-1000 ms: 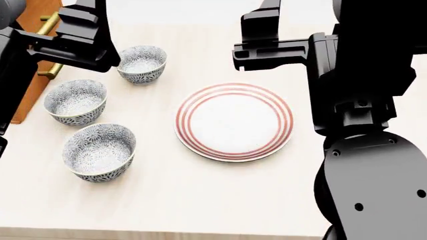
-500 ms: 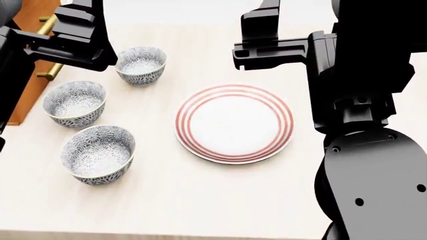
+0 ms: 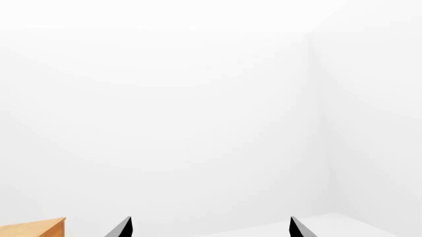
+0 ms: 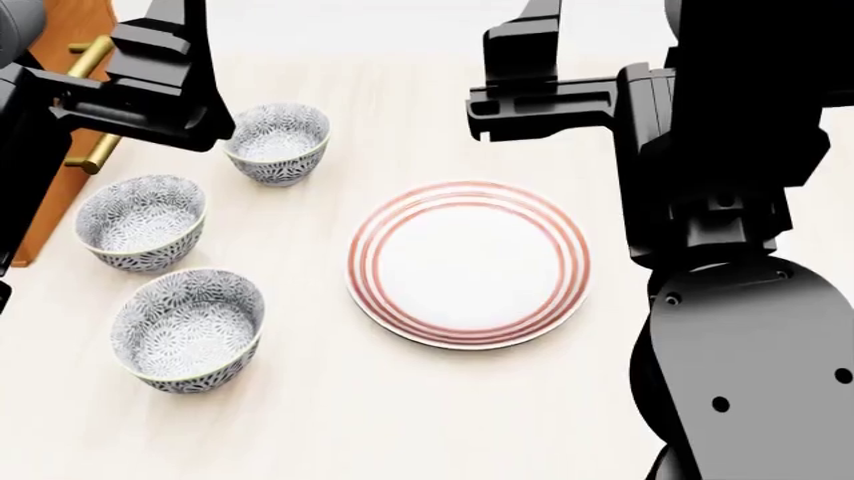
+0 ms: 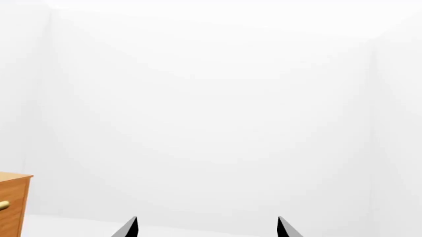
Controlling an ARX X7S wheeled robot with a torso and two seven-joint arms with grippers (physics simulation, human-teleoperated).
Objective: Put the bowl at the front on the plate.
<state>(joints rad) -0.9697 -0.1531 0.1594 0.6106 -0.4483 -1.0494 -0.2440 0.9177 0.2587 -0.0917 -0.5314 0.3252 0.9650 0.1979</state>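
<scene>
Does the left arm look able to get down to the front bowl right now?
Probably yes. The front bowl sits on the table's left side with nothing above it, and the left gripper shows open jaws.

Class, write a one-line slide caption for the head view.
Three patterned bowls lined up left of a red-ringed plate on a pale table, both arms raised above, nothing held.

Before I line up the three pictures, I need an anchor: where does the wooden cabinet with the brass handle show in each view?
Head view: the brown wooden cabinet with a brass handle sits in the top left corner, partly behind the left arm.
Left wrist view: only an orange-brown wooden corner at the bottom left edge.
Right wrist view: its corner, with a bit of brass, at the lower left edge.
The cabinet itself is the shared landmark.
</scene>
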